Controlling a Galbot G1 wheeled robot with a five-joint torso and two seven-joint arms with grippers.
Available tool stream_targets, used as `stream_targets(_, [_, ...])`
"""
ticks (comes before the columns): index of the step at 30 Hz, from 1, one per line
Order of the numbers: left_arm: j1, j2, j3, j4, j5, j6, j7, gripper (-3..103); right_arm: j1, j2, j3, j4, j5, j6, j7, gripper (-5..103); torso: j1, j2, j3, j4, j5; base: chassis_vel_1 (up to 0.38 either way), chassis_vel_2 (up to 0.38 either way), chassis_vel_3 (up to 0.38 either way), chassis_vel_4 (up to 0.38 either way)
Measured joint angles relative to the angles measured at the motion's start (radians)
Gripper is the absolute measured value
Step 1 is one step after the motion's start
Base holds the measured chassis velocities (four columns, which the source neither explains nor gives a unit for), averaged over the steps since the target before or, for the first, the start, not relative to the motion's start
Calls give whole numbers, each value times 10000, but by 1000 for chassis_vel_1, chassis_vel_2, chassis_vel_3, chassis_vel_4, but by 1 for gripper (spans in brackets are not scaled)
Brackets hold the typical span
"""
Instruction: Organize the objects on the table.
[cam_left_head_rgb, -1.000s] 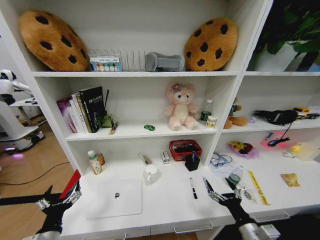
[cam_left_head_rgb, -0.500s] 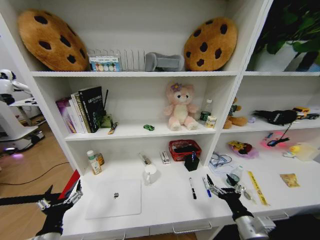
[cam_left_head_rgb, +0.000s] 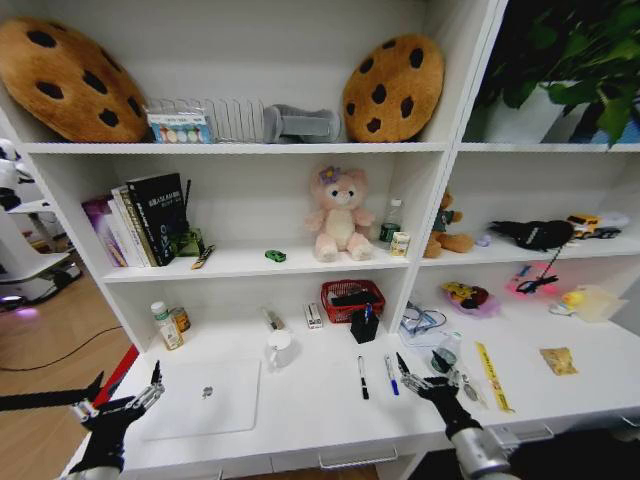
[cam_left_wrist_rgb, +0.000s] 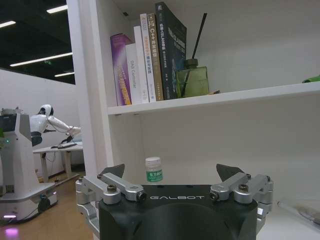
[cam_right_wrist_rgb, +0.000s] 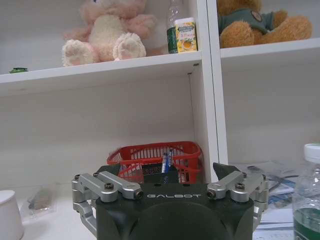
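On the white table (cam_left_head_rgb: 320, 412) lie a silver laptop (cam_left_head_rgb: 205, 397), a black pen (cam_left_head_rgb: 362, 377) and a blue pen (cam_left_head_rgb: 391, 374). A clear green-labelled bottle (cam_left_head_rgb: 445, 352) stands right of them, and a yellow packet (cam_left_head_rgb: 557, 360) lies far right. A tiny green toy car (cam_left_head_rgb: 274, 256) sits on the shelf above. My right gripper (cam_left_head_rgb: 428, 382) hovers open between the blue pen and the bottle (cam_right_wrist_rgb: 310, 200), holding nothing. My left gripper (cam_left_head_rgb: 118, 402) hangs open off the table's left end, beside the laptop. Both wrist views show spread fingers, left (cam_left_wrist_rgb: 171, 172) and right (cam_right_wrist_rgb: 160, 172).
A red basket (cam_left_head_rgb: 351, 298), a black pen holder (cam_left_head_rgb: 364, 325), a white mug (cam_left_head_rgb: 279, 349) and a small bottle (cam_left_head_rgb: 160, 325) stand at the back. A yellow strip (cam_left_head_rgb: 490, 375) lies by the right gripper. A pink plush (cam_left_head_rgb: 337, 213) and books (cam_left_wrist_rgb: 150, 55) are on the shelf.
The camera has turned right, shifting the whole scene left. My right gripper has drawn back off the blue pen, which now lies uncovered. The left gripper holds its place.
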Motion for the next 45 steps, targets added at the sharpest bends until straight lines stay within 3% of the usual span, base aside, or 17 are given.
stream_targets(2, [106, -11, 12, 22, 91, 0, 20, 100, 672, -244, -532, -120, 224, -893, 516, 100, 1, 0, 1, 2, 2, 0, 0, 0, 0])
stream_targets(8, [205, -8, 36, 131, 202, 0, 31, 100, 1797, -790, -1609, -722, 397, -1676, 1193, 100, 1, 0, 1, 0, -2, 0, 0, 0, 0])
stream_targets(9, [231, -46, 57, 173, 254, 0, 35, 100, 2169, -753, -2088, -1090, 373, -1757, 1639, 100, 0, 0, 0, 0, -4, 0, 0, 0, 0])
stream_targets(11, [242, -64, 64, 186, 268, 0, 38, 100, 2263, -716, -2247, -1198, 370, -1800, 1814, 100, 1, 0, 1, 0, -3, 0, 0, 0, 0])
stream_targets(13, [273, -118, 67, 230, 292, 0, 47, 100, 2681, -449, -3052, -1719, 384, -2195, 2856, 100, 1, -1, 1, -1, 0, 0, 0, 0, 0])
stream_targets(17, [282, -135, 13, 246, 273, 0, 46, 100, 3086, -198, -3753, -2214, 456, -2646, 3615, 100, 1, 0, 1, -1, -2, 0, 0, 0, 0])
stream_targets(24, [232, -295, 168, 299, 345, -4, 118, 100, 3671, -162, -4176, -2618, 672, -2996, 4134, 100, 1, 0, 1, 0, -2, 0, 0, 0, 0])
stream_targets(37, [207, -401, 241, 315, 413, -15, 180, 100, 4497, -342, -4636, -3179, 1200, -3211, 4335, 101, 1, 0, 0, 0, -1, 0, 0, 0, 0])
stream_targets(45, [181, -434, 232, 362, 402, -15, 166, 100, 4645, -217, -4824, -3281, 1345, -3404, 4716, 83, -1, 0, -1, 0, -1, 0, 0, 0, 0])
